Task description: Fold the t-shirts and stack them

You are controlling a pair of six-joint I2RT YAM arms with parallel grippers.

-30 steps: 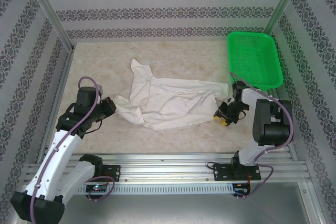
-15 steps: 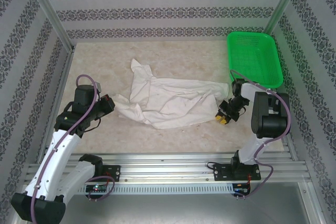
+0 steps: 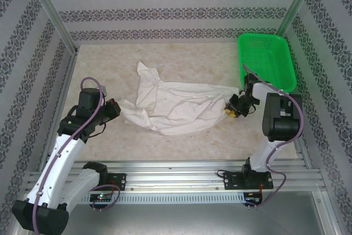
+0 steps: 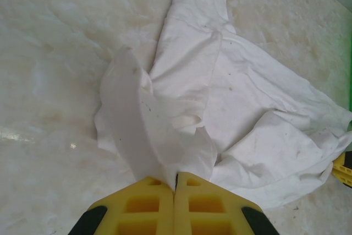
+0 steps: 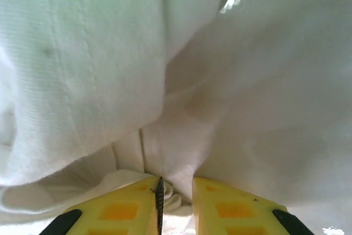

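A robotics lab test cell is indicated. The marble-patterned desk is boxed in by wallpaper-printed panels held between bare aluminium posts, and a slotted aluminium rail is fixed along its near edge. Two robot arms, the left arm and the right arm, are mounted on that rail, with cabling left exposed.

Both arms stretch forward and inward, left claw clamped shut, right claw nearly closed.

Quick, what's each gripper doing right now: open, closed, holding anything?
Left gripper: closed, pinching the t-shirt at its edge.
Right gripper: nearly closed, at a fold of the same t-shirt.
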